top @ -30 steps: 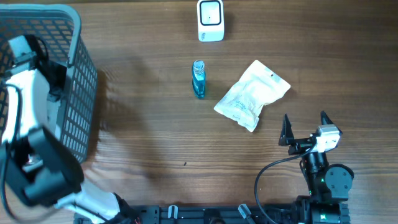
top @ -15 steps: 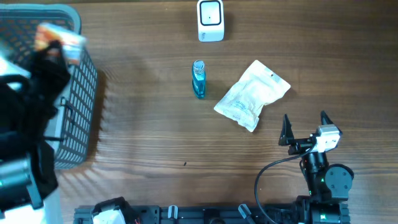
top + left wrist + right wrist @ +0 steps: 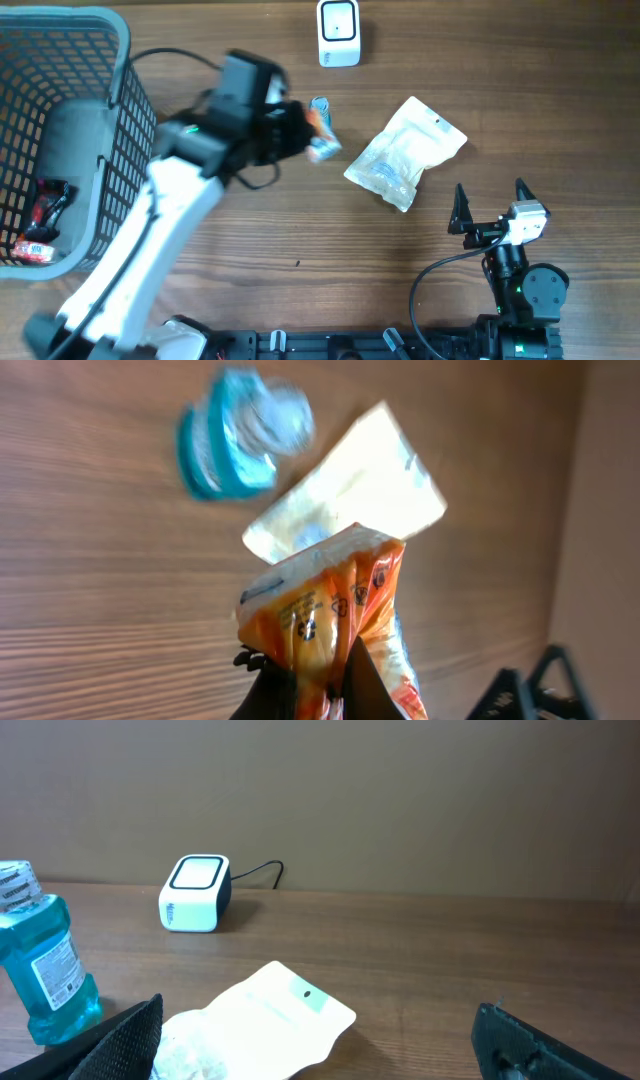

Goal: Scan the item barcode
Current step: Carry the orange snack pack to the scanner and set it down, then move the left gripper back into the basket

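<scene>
Finding: the left arm, over the basket [image 3: 122,70] at the table's left edge a second ago, now reaches across to mid-table. The left gripper [image 3: 303,133] is clamped tight on an orange snack packet [image 3: 322,136]. In the wrist view the packet [image 3: 330,610] stands up out of the pinched jaws, crumpled where it is held.

Position of the item: the packet is held in the air above the blue bottle [image 3: 235,445], and from overhead it covers most of the bottle. It is just left of the white pouch [image 3: 405,152] and still short of the scanner [image 3: 338,32] at the far edge of the table. The arm is blurred, so it appears to be in motion.

Unchanged: bottle, pouch and scanner lie where they did a second ago. The right gripper [image 3: 490,192] sits parked near the front right, jaws spread wide, holding nothing. A dark red packet [image 3: 40,212] remains in the basket.

Assessment: pick-up is complete and the carry to mid-table is under way; the scan itself is not yet done. No barcode is legible on the visible face of the packet, so I cannot tell which side carries it. The packet probably needs turning to face the scanner window.

Risk: the grip is on a thin crumpled edge, so the packet may sag or twist during presentation.
</scene>
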Robot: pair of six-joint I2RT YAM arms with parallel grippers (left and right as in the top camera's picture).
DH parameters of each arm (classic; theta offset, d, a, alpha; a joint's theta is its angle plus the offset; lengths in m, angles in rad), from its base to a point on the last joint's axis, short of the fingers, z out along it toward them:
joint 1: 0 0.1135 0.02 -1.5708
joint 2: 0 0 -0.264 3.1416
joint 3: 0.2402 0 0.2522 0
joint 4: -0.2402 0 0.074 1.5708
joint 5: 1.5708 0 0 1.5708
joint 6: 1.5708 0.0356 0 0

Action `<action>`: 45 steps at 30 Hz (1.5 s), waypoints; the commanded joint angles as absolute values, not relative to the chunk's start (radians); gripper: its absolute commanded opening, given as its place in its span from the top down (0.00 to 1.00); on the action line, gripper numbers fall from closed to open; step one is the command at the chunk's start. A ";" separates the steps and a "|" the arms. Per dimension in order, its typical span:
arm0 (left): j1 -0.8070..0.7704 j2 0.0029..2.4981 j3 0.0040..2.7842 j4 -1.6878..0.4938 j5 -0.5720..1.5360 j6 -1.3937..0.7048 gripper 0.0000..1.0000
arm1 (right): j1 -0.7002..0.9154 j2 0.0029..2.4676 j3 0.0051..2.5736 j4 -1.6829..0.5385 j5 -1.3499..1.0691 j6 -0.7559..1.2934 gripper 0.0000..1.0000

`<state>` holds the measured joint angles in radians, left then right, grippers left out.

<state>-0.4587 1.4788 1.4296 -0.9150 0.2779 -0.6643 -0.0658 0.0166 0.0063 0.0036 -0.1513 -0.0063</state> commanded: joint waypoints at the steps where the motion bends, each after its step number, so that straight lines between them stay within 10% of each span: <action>1: -0.553 1.591 1.427 -0.888 0.272 -0.661 0.96 | -0.062 0.011 0.006 0.008 -0.141 -0.023 0.00; 14: -0.715 1.848 1.427 -0.826 0.058 -0.660 0.95 | -0.062 0.011 0.006 0.008 -0.141 -0.023 0.00; 23: -0.722 1.867 1.427 -0.813 0.083 -0.660 0.44 | -0.062 0.011 0.006 0.008 -0.141 -0.023 0.00; 45: -0.646 1.446 1.584 -0.918 0.040 -0.523 0.35 | -0.062 0.011 0.006 0.008 -0.141 -0.023 0.00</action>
